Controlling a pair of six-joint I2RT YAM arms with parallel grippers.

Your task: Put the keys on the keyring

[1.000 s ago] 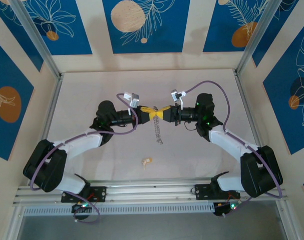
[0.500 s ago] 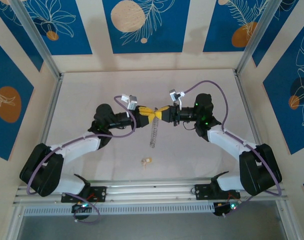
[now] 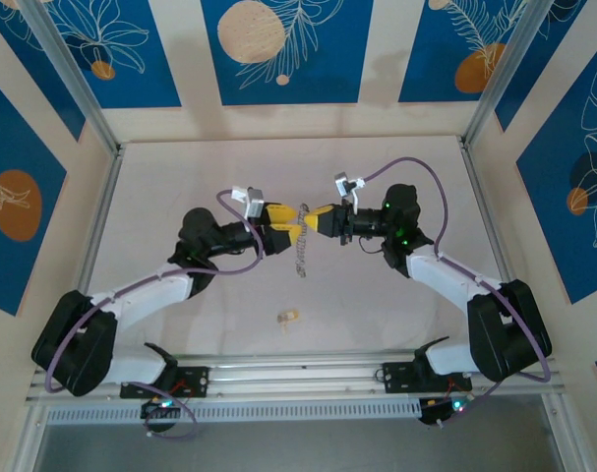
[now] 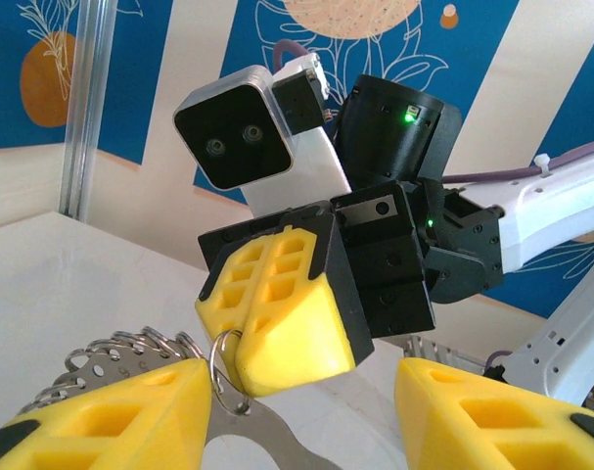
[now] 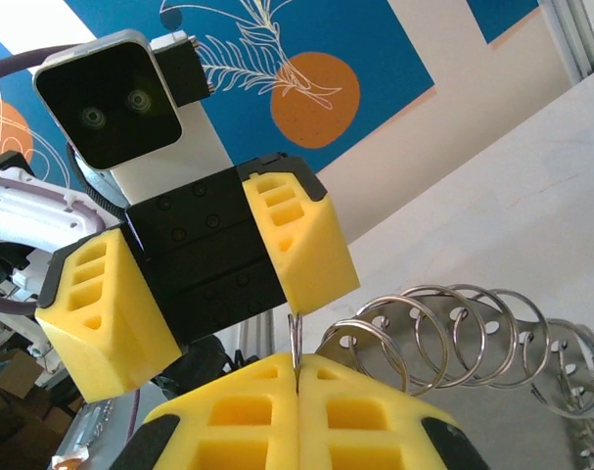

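The keyring [image 3: 301,254], a grey metal strip strung with several small split rings, hangs over the middle of the table. My right gripper [image 3: 311,215] is shut on its top ring [image 5: 296,343], which stands edge-on between the closed yellow pads. My left gripper [image 3: 289,223] is open just to the left. One of its fingers [image 4: 111,416] lies against the rings [image 4: 115,348] and the other [image 4: 502,416] stands well apart. A tiny pale-gold key [image 3: 289,316] lies on the table, nearer the arm bases, with neither gripper touching it.
The white tabletop [image 3: 180,197] is walled by blue-and-cream patterned panels. Aluminium rails [image 3: 288,374] run along the near edge by the arm bases. Purple cables loop over both forearms.
My left gripper has opened and drawn back to the left. The keyring, held between both grippers a second ago, now hangs from the right gripper alone. The key has stayed put.
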